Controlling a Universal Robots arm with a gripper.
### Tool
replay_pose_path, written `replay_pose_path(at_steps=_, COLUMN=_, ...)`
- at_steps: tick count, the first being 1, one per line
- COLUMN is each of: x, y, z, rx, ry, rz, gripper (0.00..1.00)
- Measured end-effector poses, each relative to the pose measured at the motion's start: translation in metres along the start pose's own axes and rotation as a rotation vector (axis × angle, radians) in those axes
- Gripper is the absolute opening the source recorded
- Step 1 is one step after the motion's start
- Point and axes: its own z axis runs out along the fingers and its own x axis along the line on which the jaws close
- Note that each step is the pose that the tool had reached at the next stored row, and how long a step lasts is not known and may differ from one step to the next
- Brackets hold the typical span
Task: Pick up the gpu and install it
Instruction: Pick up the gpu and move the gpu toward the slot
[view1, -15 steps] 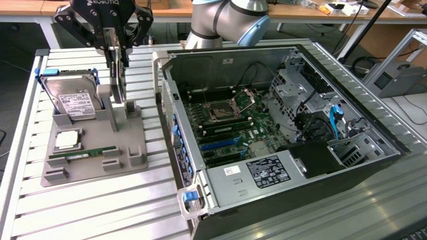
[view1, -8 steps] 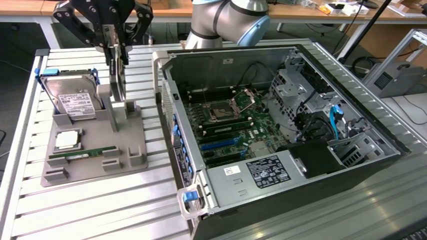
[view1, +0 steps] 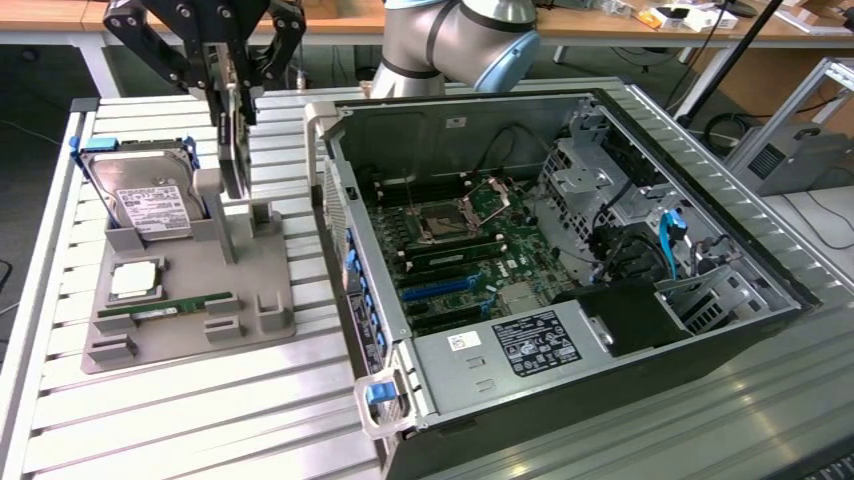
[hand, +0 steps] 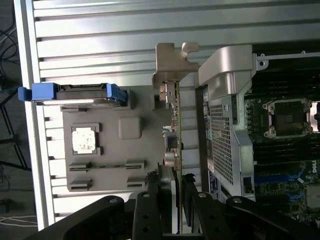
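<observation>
The gpu (view1: 235, 150) is a thin dark card seen edge-on, hanging upright from my gripper (view1: 234, 85), which is shut on its upper edge. It hangs over the back of the grey parts holder (view1: 254, 265), just above a grey post; I cannot tell whether it touches the post. In the wrist view the gpu (hand: 174, 125) runs as a narrow strip from my gripper (hand: 177, 200) to its silvery bracket (hand: 172, 60), between the holder and the case wall. The open computer case (view1: 350, 215) stands to the exterior view's right, its motherboard with blue slots (view1: 434, 290) exposed.
On the grey holder stand a silver hard drive (view1: 147, 195) in blue rails, a square processor (view1: 136, 280) and a green memory stick (view1: 167, 308). The case's grey handle (hand: 225, 65) and perforated wall (hand: 222, 135) lie close beside the card. Slatted aluminium table (view1: 200, 420) all around.
</observation>
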Motion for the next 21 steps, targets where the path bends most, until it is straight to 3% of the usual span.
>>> replay_pose_path(at_steps=21, x=0.000, y=0.0003, z=-0.0111, rx=0.0000, ry=-0.0001, rz=0.000, gripper=0.30)
